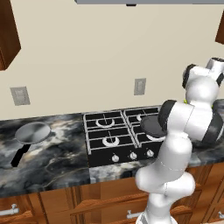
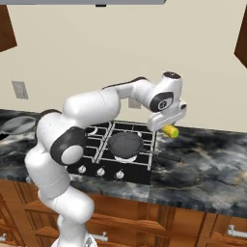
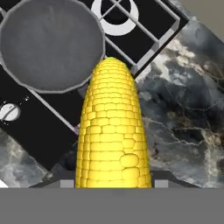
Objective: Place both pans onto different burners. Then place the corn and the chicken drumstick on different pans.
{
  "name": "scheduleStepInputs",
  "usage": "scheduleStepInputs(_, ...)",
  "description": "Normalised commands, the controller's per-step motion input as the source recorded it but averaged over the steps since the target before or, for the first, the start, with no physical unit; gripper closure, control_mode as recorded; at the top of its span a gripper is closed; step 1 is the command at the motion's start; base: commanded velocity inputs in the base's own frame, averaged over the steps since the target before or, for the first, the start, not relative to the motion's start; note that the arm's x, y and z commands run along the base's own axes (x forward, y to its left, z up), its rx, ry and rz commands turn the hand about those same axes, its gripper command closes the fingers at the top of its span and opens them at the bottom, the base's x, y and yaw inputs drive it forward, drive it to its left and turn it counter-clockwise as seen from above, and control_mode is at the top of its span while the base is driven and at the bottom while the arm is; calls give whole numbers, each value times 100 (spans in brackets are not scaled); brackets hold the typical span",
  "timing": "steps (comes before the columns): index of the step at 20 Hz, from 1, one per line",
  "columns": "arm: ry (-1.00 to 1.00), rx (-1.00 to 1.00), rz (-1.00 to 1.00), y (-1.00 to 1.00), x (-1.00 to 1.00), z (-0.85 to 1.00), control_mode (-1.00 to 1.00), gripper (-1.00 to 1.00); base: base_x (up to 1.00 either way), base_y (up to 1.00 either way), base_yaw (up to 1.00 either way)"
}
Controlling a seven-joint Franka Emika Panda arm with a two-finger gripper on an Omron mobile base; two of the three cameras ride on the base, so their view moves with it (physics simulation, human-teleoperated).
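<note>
Corn (image 2: 170, 130) carried in the air, clamped in the gripper (image 2: 167, 126), above the counter's (image 2: 207, 164) marbled top just right of the cooktop (image 2: 111, 149) in the right base view. Dark grey pan (image 2: 125, 143) seated on the front right burner, handle running right onto the counter. Light silver pan (image 2: 18, 124) far left on the counter, well apart from the cooktop. From the left base view: silver pan (image 1: 33, 132) on the counter left of the cooktop (image 1: 118, 135), black handle pointing toward the front edge; dark pan (image 1: 151, 124) partly hidden behind the white arm; two left burners (image 1: 105, 121) bare under their grates; row of silver knobs (image 1: 132, 155) along the front. In the hand view: corn (image 3: 113, 131) standing lengthwise up the middle, bottom end held between the fingers, tip reaching toward the rim of the dark pan (image 3: 50, 43) at upper left; bare burner ring (image 3: 117, 19) under its grate at the top; one knob (image 3: 8, 112) at the left edge; marbled counter (image 3: 183, 109) on the right.
</note>
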Motion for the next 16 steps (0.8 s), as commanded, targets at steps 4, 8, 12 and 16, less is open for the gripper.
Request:
scheduleStepInputs(4, -9, 0, 23, 56, 52, 4, -100, 100, 0, 0, 0)
scheduleStepInputs(8, 9, 0, 14, 72, 50, 14, -100, 100, 0, 0, 0)
scheduleStepInputs(12, 17, 0, 11, 62, 60, 9, -100, 100, 0, 0, 0)
scheduleStepInputs(16, 13, 0, 12, 59, 50, -2, -100, 100, 0, 0, 0)
